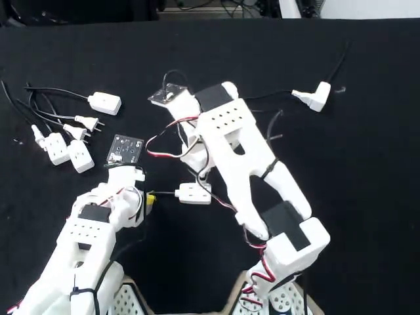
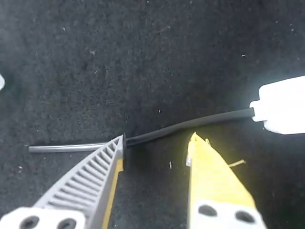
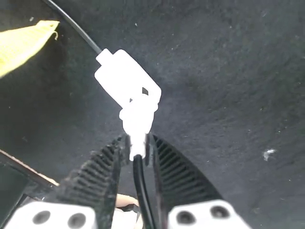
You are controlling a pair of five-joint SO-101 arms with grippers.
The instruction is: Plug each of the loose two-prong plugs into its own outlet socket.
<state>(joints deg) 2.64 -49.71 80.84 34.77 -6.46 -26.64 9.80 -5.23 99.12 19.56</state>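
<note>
The two-prong plug [image 3: 137, 119] that matters here is held up over mid-table [image 1: 367, 197], by an outlet socket [image 3: 126, 78]. Other plugs [image 1: 88, 123] wait well apart near the table's left edge.

The right pincer [image 3: 137, 140] is clenched on the plug's tail end, and the plug's wire runs back between its fingers. The plug's long axis points straight out from those fingers at the socket. The socket body slants off that line at a wide angle. I cannot tell how deep the prongs sit, if they are in at all.

The left pincer [image 2: 157, 139] is released. Its jaws stand apart and across their tips runs the socket's black cord [image 2: 190, 125], which touches the grey fingertip [image 2: 119, 143], and the socket is just beyond.

In my judgement the coming push runs down into the socket, so the socket needs bracing, and the left arm is the nearer one for it.
</note>
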